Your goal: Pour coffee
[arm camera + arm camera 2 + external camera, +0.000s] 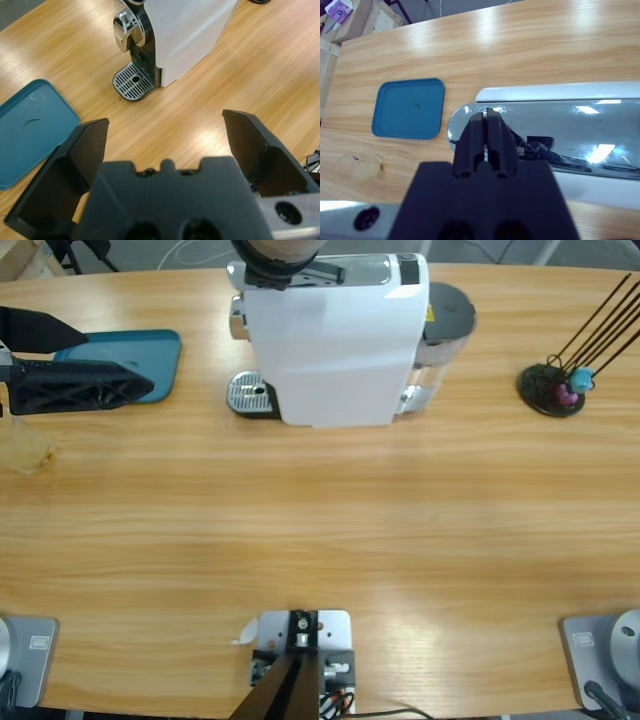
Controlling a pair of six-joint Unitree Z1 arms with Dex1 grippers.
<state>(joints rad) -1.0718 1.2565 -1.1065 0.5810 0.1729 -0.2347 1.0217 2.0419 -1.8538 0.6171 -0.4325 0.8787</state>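
Note:
A small clear glass tumbler (22, 447) holding shallow tan coffee (364, 171) stands at the table's far left edge. The big white coffee machine (335, 340) sits at the back middle, with its drip grate (250, 395) facing left. My left gripper (115, 362) hovers open over the left end of the table, above the teal tray, with nothing between its jaws (165, 132). The glass is just in front of it and apart from it. My right gripper (486, 114) is shut and hangs over the machine's chrome top lever (545, 135); in the high view it (288, 268) comes down from the top edge.
A flat teal tray (135, 350) lies at the back left, partly under the left jaws. At the far right stands a black round holder (550, 390) with several dark sticks. The wooden table (330, 540) stretches bare in front of the machine.

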